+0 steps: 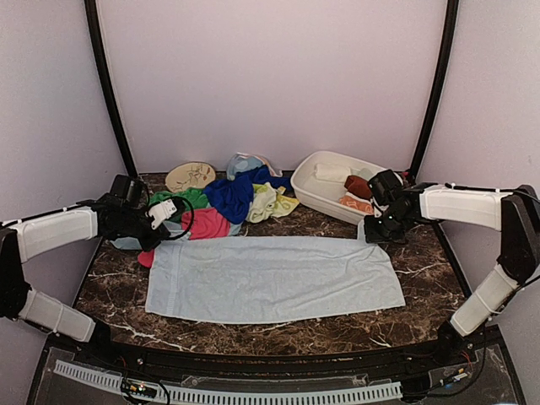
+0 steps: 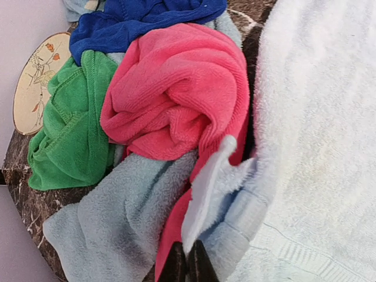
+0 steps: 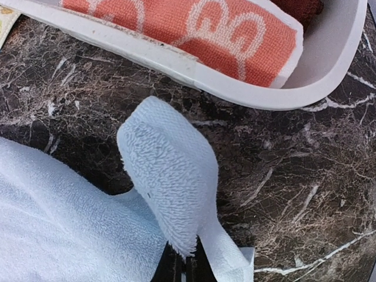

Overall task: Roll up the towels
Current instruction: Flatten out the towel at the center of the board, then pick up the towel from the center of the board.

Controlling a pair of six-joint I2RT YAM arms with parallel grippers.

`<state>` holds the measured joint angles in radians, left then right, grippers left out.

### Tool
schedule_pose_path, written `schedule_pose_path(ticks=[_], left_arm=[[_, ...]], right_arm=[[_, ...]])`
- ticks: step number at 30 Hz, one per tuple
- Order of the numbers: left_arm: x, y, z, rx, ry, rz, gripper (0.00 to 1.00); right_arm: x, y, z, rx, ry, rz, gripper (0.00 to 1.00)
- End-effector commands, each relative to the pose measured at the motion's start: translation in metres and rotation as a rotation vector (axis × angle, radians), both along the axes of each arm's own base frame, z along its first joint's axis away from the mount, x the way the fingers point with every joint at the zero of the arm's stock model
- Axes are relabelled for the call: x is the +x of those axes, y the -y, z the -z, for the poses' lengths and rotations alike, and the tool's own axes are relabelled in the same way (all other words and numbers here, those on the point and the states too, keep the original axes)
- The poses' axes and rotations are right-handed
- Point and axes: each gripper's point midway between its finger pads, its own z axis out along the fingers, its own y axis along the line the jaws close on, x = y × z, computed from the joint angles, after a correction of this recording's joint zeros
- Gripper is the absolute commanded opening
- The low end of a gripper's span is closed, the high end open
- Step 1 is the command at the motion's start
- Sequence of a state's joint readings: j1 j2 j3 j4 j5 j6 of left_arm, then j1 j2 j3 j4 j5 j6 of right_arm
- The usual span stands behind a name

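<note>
pale blue towel [image 1: 274, 278]: terry cloth, fluffy loop pile, matt; flat woven band nr hem
pink-red towel [image 2: 176, 94]: terry, matt, pile in fine ribs
green towel [image 2: 70, 135]: terry, matt, stitched hem
royal blue towel [image 2: 135, 23]: terry, matt
basin [image 3: 329, 64]: white plastic, smooth, slight gloss
surface [image 3: 282, 164]: dark marble-look w/ white veins, smooth, low sheen
disc [image 2: 32, 88]: tan, smooth, printed; material n/k
arm shell [image 1: 51, 232]: white, smooth, matt

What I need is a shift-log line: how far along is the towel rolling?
Done: a white roll and rust-brown towel sit in the basin. In hand: the pale blue towel lies flat, its far corners pinched by the left gripper and right gripper. Left: green, pink-red, royal blue and lime-yellow towels, heaped unrolled.
</note>
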<state>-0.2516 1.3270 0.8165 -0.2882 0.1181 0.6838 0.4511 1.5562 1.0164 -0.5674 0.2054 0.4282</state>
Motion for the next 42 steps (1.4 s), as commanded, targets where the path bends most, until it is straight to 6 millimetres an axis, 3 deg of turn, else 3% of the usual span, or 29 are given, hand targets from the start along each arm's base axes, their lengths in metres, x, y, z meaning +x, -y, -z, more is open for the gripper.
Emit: schedule_pose_path(ticks=[1,7,18,23,28,32,36,42], left_arm=[[-0.041,0.007,0.008,-0.063,-0.073,0.055,0.0],[-0.044,0.003,0.0,-0.075,-0.029,0.03,0.0],[0.008,0.006,-0.034,-0.08,0.032,-0.03,0.0],[0.02,0.01,-0.039,-0.106,0.035,-0.041,0.0],[0.022,0.01,-0.031,-0.102,0.013,-0.046,0.0],[0.027,0.009,-0.037,-0.115,0.028,-0.057,0.0],[0.013,0.008,-0.035,-0.128,0.015,-0.032,0.0],[-0.035,0.002,0.0,-0.11,-0.041,0.023,0.02]], right_arm=[[0.0,0.004,-0.004,0.002,0.03,0.014,0.0],[-0.003,0.014,-0.005,-0.04,0.039,0.022,0.0],[0.036,0.018,-0.043,-0.051,0.116,0.038,0.0],[0.041,0.02,-0.052,-0.058,0.15,0.029,0.0],[0.034,0.028,-0.037,-0.072,0.143,0.032,0.0],[0.032,0.031,-0.029,-0.061,0.143,0.044,0.0],[0.019,0.03,-0.022,-0.023,0.12,0.054,0.0],[-0.016,0.033,0.002,-0.008,0.066,0.083,0.0]])
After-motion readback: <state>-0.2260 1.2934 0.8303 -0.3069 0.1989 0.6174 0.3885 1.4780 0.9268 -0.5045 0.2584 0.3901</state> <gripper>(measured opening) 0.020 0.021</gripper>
